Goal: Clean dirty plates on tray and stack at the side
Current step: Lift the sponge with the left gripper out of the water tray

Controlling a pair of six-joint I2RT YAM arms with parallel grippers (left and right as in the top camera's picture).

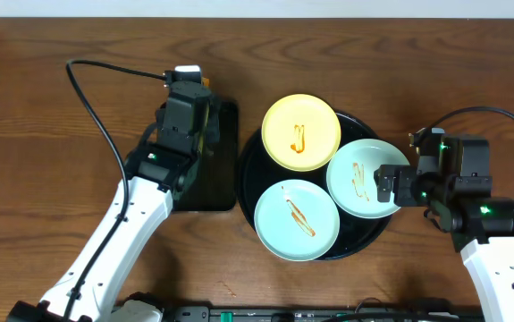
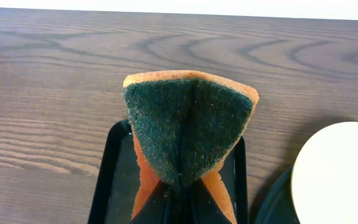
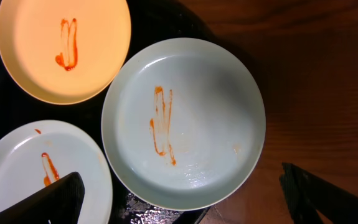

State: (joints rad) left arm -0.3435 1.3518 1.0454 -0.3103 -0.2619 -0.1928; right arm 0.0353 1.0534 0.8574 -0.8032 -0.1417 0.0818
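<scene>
The left end effector (image 2: 179,208) is clamping tight on a green-and-orange scouring sponge (image 2: 188,127). It is folding it so the rough green face is bulging forward, which looks like the way to present the scrubbing side to a plate. It is hovering over the small rectangular black tray (image 1: 225,152), just beside the plates.

The right end effector (image 3: 185,199) is holding nothing. Its jaws are spreading wide, one to each side of the nearest pale blue-green round plastic plate (image 3: 185,121), and it is hanging above that plate. I'd guess it is lining up to steady or lift the plate for wiping.

That plate, the pale yellow round plastic plate (image 1: 301,132) and the second pale blue-green plate (image 1: 297,219) are all lying on the large round glossy black tray (image 1: 249,152). They are crowding rim to rim, each carrying a thin orange-brown sauce squiggle. Nothing is stacked at the side on the wooden bench (image 1: 42,134) yet, so the cleaning seems barely begun.
</scene>
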